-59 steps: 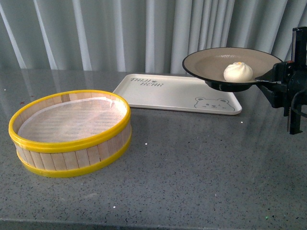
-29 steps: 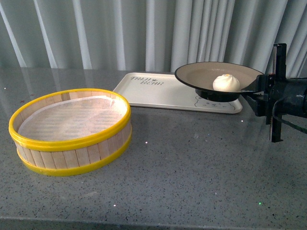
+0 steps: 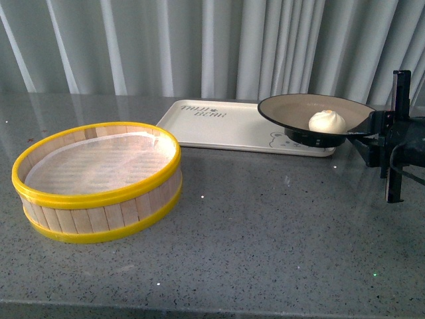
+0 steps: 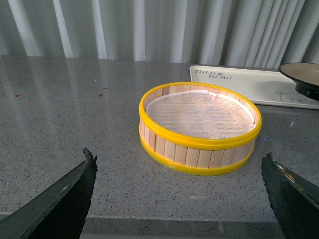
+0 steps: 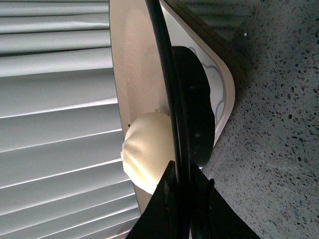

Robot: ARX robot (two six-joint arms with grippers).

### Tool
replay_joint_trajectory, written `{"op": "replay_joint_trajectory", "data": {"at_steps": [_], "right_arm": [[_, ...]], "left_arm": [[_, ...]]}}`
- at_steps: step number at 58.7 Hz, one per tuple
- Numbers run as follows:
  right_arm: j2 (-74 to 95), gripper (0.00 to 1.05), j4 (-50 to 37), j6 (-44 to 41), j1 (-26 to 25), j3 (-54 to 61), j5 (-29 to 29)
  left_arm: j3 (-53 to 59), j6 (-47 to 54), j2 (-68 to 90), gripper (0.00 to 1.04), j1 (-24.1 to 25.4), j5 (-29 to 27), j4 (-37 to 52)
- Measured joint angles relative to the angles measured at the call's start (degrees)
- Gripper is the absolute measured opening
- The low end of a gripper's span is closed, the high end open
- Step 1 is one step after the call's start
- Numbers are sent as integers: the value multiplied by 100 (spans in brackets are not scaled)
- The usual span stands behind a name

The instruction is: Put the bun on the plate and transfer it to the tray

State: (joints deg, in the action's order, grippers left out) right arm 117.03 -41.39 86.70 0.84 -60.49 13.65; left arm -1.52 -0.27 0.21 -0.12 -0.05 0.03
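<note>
The white bun (image 3: 327, 121) lies in the black-rimmed beige plate (image 3: 292, 109). My right gripper (image 3: 367, 131) is shut on the plate's right rim and holds it low over the right end of the cream tray (image 3: 219, 126). In the right wrist view the bun (image 5: 144, 152) rests against the plate (image 5: 134, 59), with the rim pinched in my right gripper (image 5: 180, 175) and the tray corner (image 5: 223, 94) behind. My left gripper (image 4: 179, 162) is open and empty, in front of the steamer basket; the plate's edge (image 4: 301, 74) shows far right there.
A yellow-rimmed wooden steamer basket (image 3: 99, 179) with a white liner stands at the front left of the grey speckled table (image 3: 265, 226). Grey curtains hang behind the table. The table's front edge lies close under my left gripper.
My right gripper has lowered the plate with the bun, first toward the left, then back right. It now sits just above the tray's right end. The left arm has not moved.
</note>
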Motion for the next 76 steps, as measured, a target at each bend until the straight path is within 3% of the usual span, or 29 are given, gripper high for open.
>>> {"op": "replay_joint_trajectory", "data": {"at_steps": [76], "right_arm": [[553, 3, 136, -402, -146, -522, 221]], "left_arm": [[0, 0, 0, 98, 0, 0, 0]]}}
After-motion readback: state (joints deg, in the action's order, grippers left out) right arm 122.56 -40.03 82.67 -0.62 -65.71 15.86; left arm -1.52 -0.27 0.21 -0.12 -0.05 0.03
